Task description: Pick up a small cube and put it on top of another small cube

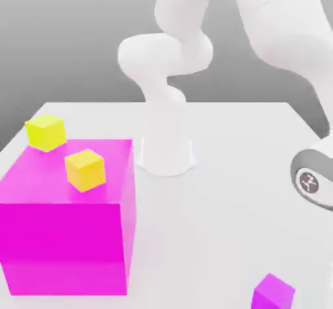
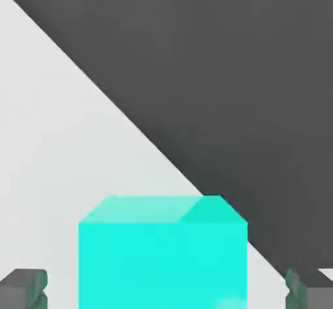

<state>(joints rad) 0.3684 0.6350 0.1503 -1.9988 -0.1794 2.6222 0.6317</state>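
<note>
Small teal cube (image 2: 162, 255) down on the white table (image 2: 58, 138), right between the two fingers of the claw (image 2: 166, 289). Claw apart, with a gap on each side of the cube. Probably light, hard and a bit slippery. Best squeezed on two flat opposite sides, near the middle.

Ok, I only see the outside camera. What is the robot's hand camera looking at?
Observer: A cyan cube, sitting between the fingertips of the end effector.
Operator: Is it squeezing the cube?
Observer: Not that I can see. There is a gap between each finger and the cube's sides.
Operator: What's the cube sitting on?
Observer: It rests flat on the white table, and the table's edge runs close behind it.
</note>
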